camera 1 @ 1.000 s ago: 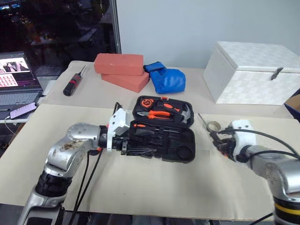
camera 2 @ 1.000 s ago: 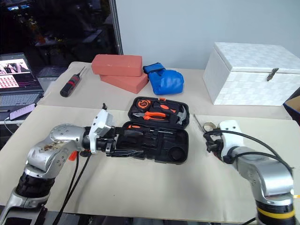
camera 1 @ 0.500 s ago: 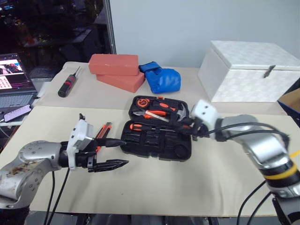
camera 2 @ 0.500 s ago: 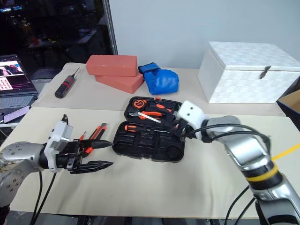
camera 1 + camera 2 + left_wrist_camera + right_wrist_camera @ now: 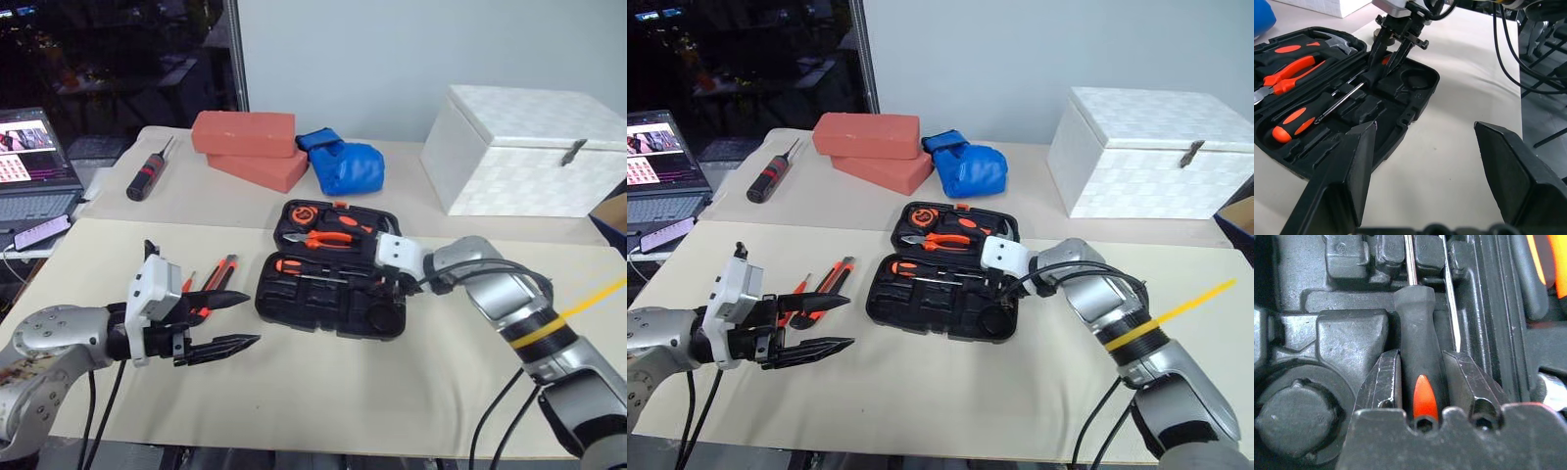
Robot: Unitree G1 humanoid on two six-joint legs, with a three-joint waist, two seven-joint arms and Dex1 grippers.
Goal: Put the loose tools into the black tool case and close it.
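**Screwdriver going into its slot**

The screwdriver point(image 5: 1418, 367) lies in a slot of the open case point(image 5: 328, 311) on the table. It looks stiff and light, with a grippy handle, and I take it there. My right claw point(image 5: 1420, 382) sits narrow around that handle. My left claw point(image 5: 230, 321) hangs wide and empty beside the loose knife point(image 5: 217, 279).

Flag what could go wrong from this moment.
The right gripper brackets a black-and-orange screwdriver handle in the black plastic tool case; opening early may leave it unseated, blocking the lid. The orange-black utility knife and slim red screwdriver lie beside the open left gripper, which could knock them.
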